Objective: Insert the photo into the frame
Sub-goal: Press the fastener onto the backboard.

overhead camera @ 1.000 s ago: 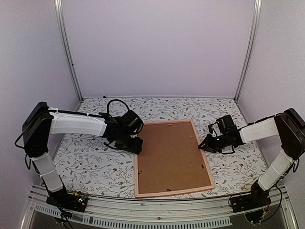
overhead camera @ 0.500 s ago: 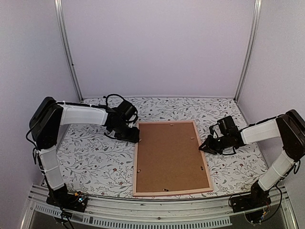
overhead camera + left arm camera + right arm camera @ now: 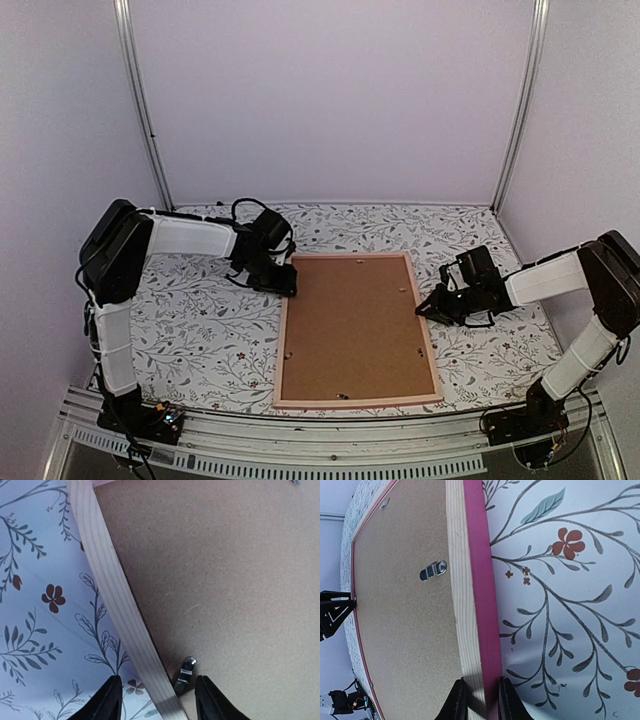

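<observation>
The frame (image 3: pixel 283 330) lies face down on the flowered table, its brown backing board (image 3: pixel 355 325) up. The photo is out of view. My left gripper (image 3: pixel 290 283) is at the frame's far left corner. In the left wrist view it (image 3: pixel 157 690) is open, its jaws astride the pale rail (image 3: pixel 107 580) and a metal tab (image 3: pixel 184 672) with gaps on both sides. My right gripper (image 3: pixel 425 307) is at the middle of the right rail. In the right wrist view it (image 3: pixel 481 690) is shut on the pink-edged rail (image 3: pixel 479 580).
Small metal turn tabs (image 3: pixel 433 570) sit along the inner edge of the board (image 3: pixel 405 630). The white enclosure walls (image 3: pixel 330 100) close the back and sides. A metal rail (image 3: pixel 330 455) runs along the table's near edge by the arm bases.
The frame has swung square to the table's edge. My left gripper has moved back along the left rail to the far corner, its jaws narrowing. The right gripper has kept its hold.
</observation>
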Action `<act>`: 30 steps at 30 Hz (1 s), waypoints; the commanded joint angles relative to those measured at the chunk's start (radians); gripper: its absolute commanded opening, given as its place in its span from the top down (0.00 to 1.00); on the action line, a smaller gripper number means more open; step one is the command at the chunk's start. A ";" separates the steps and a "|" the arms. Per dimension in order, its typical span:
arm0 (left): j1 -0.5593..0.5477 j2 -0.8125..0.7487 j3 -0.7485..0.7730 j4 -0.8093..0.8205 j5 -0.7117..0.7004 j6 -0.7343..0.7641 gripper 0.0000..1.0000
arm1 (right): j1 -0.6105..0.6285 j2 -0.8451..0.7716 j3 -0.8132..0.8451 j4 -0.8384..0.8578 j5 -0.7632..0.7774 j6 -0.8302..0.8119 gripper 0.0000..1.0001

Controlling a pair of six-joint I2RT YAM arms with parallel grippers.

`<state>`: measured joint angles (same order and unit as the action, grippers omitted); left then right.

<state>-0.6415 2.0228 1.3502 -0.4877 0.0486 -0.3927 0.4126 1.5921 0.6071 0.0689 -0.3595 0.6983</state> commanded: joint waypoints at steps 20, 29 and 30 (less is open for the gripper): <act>0.047 0.019 -0.046 0.058 0.076 -0.007 0.64 | 0.011 0.026 -0.030 0.023 -0.067 0.073 1.00; 0.077 0.010 -0.081 0.114 0.130 -0.003 0.70 | 0.012 0.026 -0.036 0.024 -0.061 0.073 1.00; 0.078 0.008 -0.082 0.118 0.137 -0.002 0.70 | 0.012 0.029 -0.036 0.025 -0.061 0.073 1.00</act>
<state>-0.5884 2.0262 1.3014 -0.3809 0.1593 -0.4026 0.4145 1.5940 0.5941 0.0975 -0.3771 0.7174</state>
